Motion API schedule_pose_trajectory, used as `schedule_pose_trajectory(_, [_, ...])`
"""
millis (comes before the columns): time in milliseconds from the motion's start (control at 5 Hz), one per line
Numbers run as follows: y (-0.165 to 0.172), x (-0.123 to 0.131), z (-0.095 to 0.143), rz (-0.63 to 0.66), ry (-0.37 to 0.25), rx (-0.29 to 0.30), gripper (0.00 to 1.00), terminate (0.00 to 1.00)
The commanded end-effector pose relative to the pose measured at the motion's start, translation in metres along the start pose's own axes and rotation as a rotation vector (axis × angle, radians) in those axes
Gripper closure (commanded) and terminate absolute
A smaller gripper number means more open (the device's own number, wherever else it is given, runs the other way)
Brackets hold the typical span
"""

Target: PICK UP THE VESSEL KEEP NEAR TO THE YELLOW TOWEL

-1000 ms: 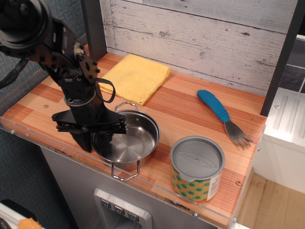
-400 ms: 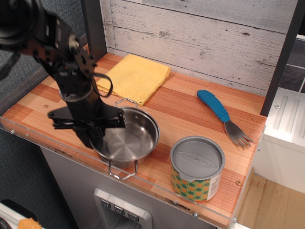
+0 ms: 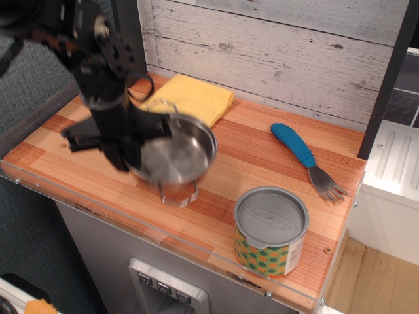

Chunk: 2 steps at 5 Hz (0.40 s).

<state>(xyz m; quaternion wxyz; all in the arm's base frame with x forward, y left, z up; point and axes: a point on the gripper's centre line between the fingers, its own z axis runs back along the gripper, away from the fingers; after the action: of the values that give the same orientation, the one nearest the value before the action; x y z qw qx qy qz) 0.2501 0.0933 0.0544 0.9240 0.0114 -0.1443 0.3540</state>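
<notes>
tool (image 3: 134, 147) clamped on vessel (image 3: 175, 156) rim | vessel now lifted off table (image 3: 262, 157), tilted, moved twd yellow towel (image 3: 193, 98) vs 1 s ago | pick done, placing near towel next

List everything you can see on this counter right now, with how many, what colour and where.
pot: 1, shiny steel, held tilted at the counter's front left, blurred
towel: 1, yellow, back left, partly behind the pot
spork: 1, blue handle with grey metal head, right side of the counter
can: 1, grey lid with green-yellow dotted label, front right
counter: 1, reddish wood with a clear front edge
wall: 1, whitewashed planks, behind the counter
arm: 1, black, upper left
gripper: 1, black, fingers shut on the pot's left rim
</notes>
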Motion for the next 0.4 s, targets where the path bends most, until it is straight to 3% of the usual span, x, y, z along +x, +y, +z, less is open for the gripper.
schedule_pose_trajectory(0, [0.002, 0.039, 0.009, 0.356, -0.184, 0.02, 1.0, 0.0])
schedule_pose_trajectory(200, [-0.006, 0.055, -0.001, 0.478, -0.203, -0.012, 1.0, 0.0])
